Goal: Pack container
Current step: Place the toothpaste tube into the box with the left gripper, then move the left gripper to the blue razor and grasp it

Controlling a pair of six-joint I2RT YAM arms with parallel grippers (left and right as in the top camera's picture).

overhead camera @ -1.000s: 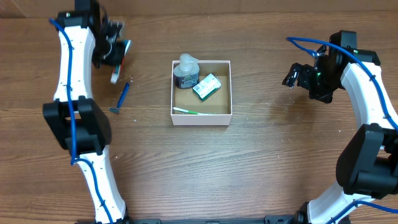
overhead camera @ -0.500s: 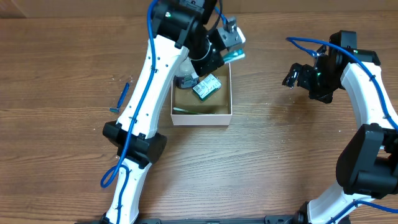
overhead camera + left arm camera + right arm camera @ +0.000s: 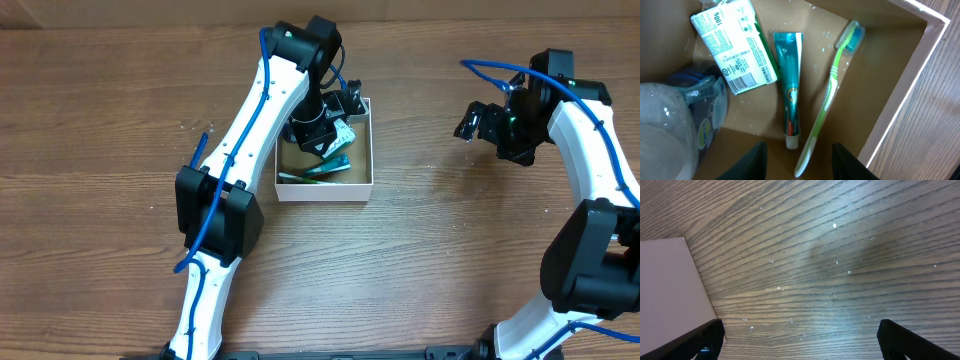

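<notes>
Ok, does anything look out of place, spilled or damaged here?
Nothing damaged or spilled. The toothpaste, toothbrush and white and green box lie flat in the container, under the open left gripper. Only oddity: a thin blue item lies outside it on the table.

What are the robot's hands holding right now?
Nothing. Both sets of jaws are open and empty; the toothpaste lies flat on the container floor.

Brown wood-grain table; the container sits on it, directly beneath the left gripper's parted jaws; a blue razor lies well clear of them; only tabletop shows between the right gripper's spread jaws.
</notes>
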